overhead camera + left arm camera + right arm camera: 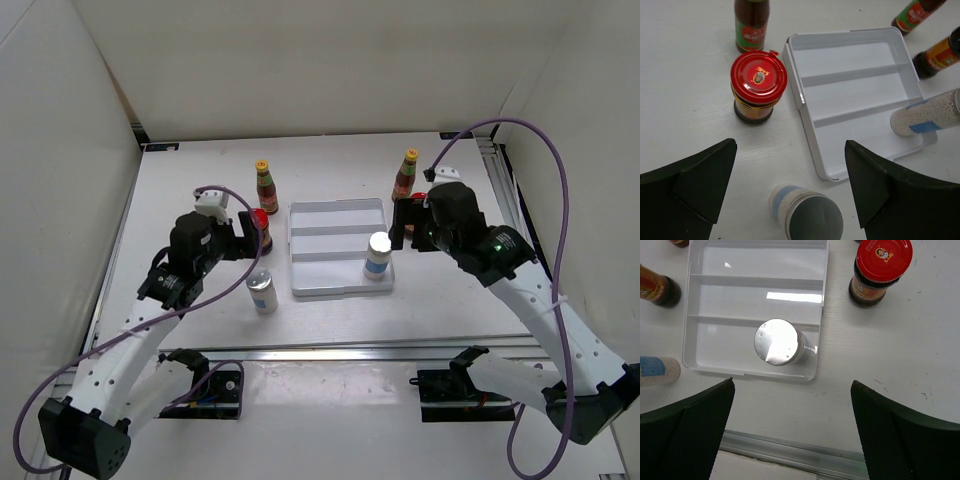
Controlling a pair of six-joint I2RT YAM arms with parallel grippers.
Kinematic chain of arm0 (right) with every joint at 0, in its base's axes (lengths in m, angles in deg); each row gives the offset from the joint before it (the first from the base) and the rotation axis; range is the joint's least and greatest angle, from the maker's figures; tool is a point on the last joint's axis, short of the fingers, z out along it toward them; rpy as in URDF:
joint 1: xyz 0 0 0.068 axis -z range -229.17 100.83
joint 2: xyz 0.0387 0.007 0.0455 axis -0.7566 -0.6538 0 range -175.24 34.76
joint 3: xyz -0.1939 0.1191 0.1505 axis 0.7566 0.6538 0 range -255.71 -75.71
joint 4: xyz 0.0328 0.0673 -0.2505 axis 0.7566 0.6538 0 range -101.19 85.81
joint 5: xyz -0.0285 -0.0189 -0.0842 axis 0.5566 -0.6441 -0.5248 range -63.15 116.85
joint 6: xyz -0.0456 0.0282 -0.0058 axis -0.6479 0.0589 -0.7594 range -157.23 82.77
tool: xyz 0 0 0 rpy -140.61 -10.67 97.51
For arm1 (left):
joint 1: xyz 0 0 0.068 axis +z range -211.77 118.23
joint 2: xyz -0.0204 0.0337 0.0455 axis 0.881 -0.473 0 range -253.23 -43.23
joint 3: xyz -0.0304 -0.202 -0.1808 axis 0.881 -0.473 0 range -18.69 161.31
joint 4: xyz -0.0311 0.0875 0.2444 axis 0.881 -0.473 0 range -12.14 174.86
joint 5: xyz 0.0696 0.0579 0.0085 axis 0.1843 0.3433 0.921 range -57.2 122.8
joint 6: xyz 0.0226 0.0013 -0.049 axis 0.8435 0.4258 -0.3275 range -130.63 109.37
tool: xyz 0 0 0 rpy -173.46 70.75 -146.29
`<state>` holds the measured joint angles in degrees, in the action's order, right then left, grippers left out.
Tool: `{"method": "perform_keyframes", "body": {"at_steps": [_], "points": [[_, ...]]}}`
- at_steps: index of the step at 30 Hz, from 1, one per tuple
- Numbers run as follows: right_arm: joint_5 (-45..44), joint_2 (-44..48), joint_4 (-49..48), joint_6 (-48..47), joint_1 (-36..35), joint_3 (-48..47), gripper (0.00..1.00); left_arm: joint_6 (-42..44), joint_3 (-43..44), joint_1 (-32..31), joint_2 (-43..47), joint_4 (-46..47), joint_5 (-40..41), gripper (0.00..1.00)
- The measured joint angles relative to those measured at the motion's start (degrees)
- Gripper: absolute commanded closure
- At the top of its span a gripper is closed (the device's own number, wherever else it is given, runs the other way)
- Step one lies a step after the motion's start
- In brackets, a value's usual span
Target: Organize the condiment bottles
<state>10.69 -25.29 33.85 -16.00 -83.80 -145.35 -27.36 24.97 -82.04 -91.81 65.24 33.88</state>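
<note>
Bottles stand around and inside a white ribbed tray (335, 215) on the table. One silver-topped shaker (779, 341) stands upright in the tray's nearest compartment, at its right end. The second shaker (262, 292) is on the table just off the tray's near-left corner. A red-lidded jar (758, 77) sits just beside the tray's left wall, with a yellow-capped sauce bottle (265, 185) beyond it, off the far-left corner. The other jar (882, 270) stands just right of the tray, and the other sauce bottle (405, 173) is off the far-right corner.

The left gripper (790, 145) hangs left of the tray with its jaws spread wide and nothing between them, the jar ahead of it and the loose shaker below. The right gripper (792, 384) hovers just off the tray's right side, jaws likewise wide apart and clear of the shaker in the tray.
</note>
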Motion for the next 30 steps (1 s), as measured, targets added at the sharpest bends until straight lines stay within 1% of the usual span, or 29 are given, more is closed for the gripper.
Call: {"method": "perform_keyframes", "body": {"at_steps": [6, 14, 19, 24, 30], "points": [[0.0, 0.0, 0.3, 0.0, 0.0, 0.6, 0.0, 1.2, 0.2, -5.5, -1.8, -1.3, 0.0, 0.0], [0.0, 0.0, 1.6, 0.0, 0.0, 1.0, 0.0, 2.1, 3.1, -11.5, -8.4, -5.4, 3.3, 0.0], [0.0, 0.2, 1.6, 0.2, 0.0, 1.2, 0.0, 2.0, 3.6, -12.4, -10.4, -7.9, 5.2, 0.0], [0.0, 0.3, 1.8, 0.2, 0.0, 1.2, 0.0, 0.7, 5.8, -12.5, -13.6, -11.2, 6.6, 0.0], [0.0, 0.5, 1.9, 0.2, 0.0, 2.1, 0.0, -1.0, 6.4, -12.5, -12.9, -15.3, 8.6, 0.0]]}}
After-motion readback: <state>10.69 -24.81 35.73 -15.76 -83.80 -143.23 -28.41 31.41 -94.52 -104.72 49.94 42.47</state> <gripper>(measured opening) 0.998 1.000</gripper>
